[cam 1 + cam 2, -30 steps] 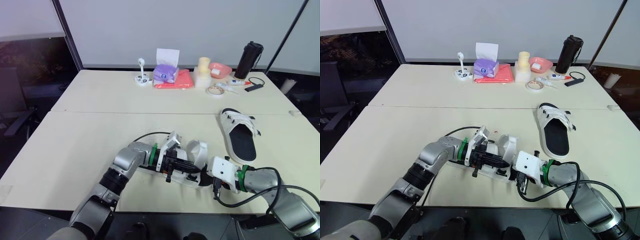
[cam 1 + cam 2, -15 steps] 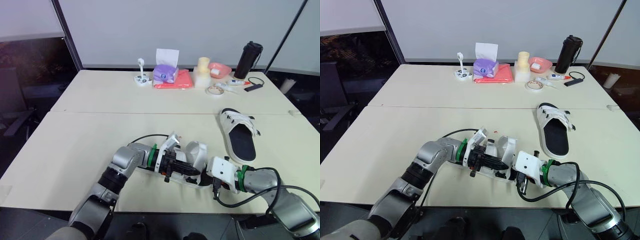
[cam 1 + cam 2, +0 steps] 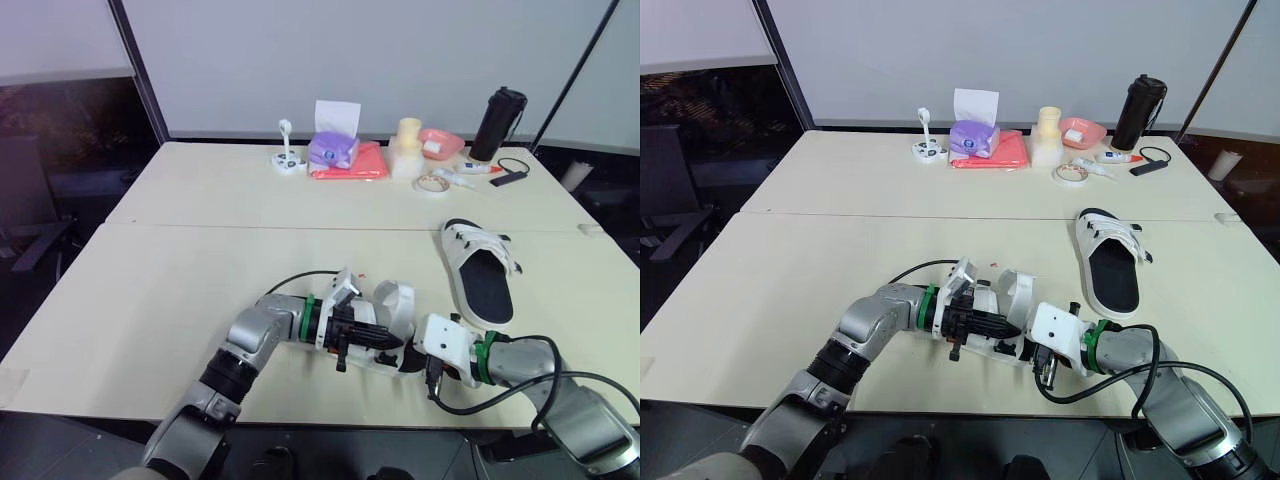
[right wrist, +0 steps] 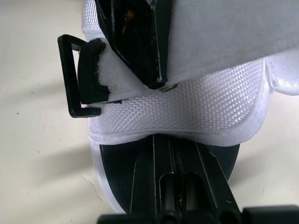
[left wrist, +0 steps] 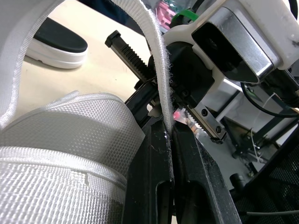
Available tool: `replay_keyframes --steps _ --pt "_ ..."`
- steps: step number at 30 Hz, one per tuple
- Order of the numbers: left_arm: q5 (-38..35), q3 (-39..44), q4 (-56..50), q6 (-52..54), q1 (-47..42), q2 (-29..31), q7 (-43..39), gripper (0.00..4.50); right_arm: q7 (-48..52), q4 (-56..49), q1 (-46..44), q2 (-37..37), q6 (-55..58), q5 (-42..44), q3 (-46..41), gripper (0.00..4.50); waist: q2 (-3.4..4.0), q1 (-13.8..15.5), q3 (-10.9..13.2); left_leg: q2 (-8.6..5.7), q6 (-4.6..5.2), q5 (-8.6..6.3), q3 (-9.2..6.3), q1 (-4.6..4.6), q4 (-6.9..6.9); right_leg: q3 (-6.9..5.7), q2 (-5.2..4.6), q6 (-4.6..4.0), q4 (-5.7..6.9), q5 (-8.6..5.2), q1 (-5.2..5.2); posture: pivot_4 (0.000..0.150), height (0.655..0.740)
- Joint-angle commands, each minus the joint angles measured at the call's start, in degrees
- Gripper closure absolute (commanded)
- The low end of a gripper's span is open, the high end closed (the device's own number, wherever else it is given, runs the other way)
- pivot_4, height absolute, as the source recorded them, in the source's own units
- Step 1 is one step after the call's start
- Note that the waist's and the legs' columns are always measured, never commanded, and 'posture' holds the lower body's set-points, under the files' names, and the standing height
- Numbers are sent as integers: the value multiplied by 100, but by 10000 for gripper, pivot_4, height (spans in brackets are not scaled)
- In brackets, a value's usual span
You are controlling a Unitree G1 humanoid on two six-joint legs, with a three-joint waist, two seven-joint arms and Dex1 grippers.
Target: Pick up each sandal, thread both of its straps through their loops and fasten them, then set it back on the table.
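A white sandal with a black footbed [image 3: 385,325] lies at the table's front edge between both grippers. My left gripper [image 3: 372,340] is shut on one of its white straps [image 5: 158,70], pinching it between the black fingers [image 5: 152,154]. The strap's fuzzy end [image 4: 108,74] sits right at the black loop [image 4: 70,77]. My right gripper [image 3: 408,358] is shut inside the sandal's opening, under the white mesh upper [image 4: 187,112]. The second sandal [image 3: 478,268] lies flat at the right, apart from both grippers.
Along the far edge stand a purple tissue box [image 3: 331,147], a red cloth [image 3: 358,162], a pink bowl [image 3: 440,142], a tape roll [image 3: 431,182] and a black bottle [image 3: 497,122]. A black cable [image 3: 290,280] loops on the table by my right wrist.
My left gripper has stayed in place with the strap still in it. The right arm has held still.
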Motion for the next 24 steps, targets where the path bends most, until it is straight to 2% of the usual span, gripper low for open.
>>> replay_keyframes --steps 1,6,15,24 --pt "110 -438 -81 30 189 -11 -175 44523 178 310 344 -50 313 -95 423 45000 0 -2 0 0 0 0 0 0 0 0 0 0 0 0 0 1500 7400" --pt "324 -577 -56 -442 293 151 -357 44523 173 348 342 -51 294 -101 420 45000 1 -7 -1 0 1 -1 0 0 0 0 0 0 0 0 0 1500 7400" --pt "851 -559 457 -1864 393 71 -140 44523 176 374 298 -28 298 -100 439 45000 -2 -3 -2 1 0 -1 -1 0 -1 0 -1 -3 -3 -2 1 1500 7400" --pt "979 -525 808 -2626 496 27 -232 44523 181 400 290 -34 286 -105 433 45000 -5 7 -6 1 0 -1 -2 2 -1 0 -1 -4 -4 -2 3 1500 7400"
